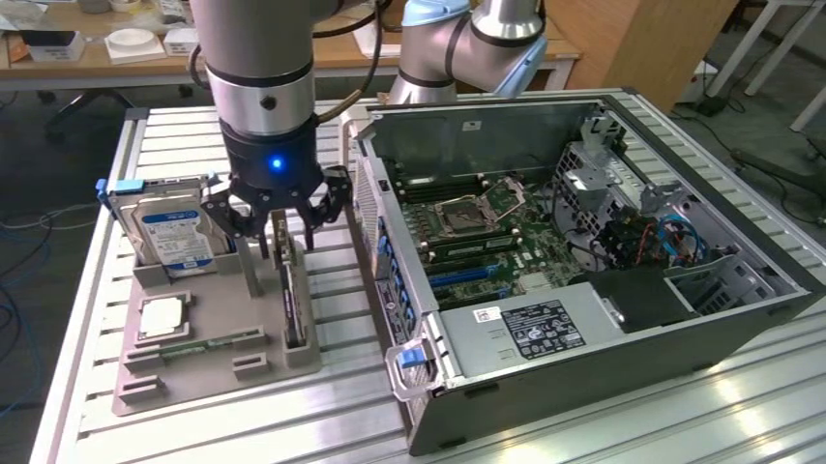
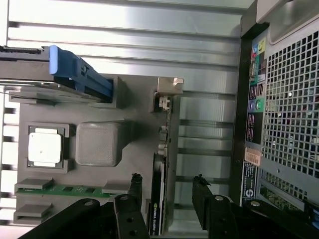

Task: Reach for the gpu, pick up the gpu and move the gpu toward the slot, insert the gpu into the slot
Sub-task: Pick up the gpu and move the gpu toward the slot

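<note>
Hovering over the parts holder (image 1: 193,372): gripper (image 1: 279,232), fingers (image 2: 133,185) spread wide, nothing held. Directly beneath the tool, lined up with the gap between those fingers: gpu (image 2: 160,174), standing on its long edge in the holder, bracket at the end away from the tool. It likely stands upright so the fingers can close on its flat faces. Well aside from the tool: open computer case (image 1: 620,387), slot (image 1: 455,276) facing upward on its motherboard, unoccupied.
</note>
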You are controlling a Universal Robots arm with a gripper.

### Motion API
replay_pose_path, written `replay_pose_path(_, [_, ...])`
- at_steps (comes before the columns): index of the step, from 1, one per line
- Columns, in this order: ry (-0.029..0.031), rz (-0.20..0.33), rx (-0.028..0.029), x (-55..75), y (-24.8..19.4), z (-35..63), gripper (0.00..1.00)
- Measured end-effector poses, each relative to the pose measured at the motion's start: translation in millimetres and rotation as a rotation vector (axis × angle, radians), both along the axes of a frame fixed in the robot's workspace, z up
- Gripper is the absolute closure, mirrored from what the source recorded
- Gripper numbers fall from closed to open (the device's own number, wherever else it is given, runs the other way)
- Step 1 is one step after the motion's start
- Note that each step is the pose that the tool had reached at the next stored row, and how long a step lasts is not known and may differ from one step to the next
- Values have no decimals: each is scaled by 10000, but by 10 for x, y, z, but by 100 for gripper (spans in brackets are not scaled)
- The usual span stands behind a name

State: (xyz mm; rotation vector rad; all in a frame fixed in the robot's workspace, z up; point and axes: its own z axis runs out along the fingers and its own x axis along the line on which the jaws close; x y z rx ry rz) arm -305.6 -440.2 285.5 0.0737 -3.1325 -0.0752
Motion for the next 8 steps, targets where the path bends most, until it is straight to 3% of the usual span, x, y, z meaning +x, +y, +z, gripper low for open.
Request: replay_pose_path(8, [0,0,0,0,-28,-36,47])
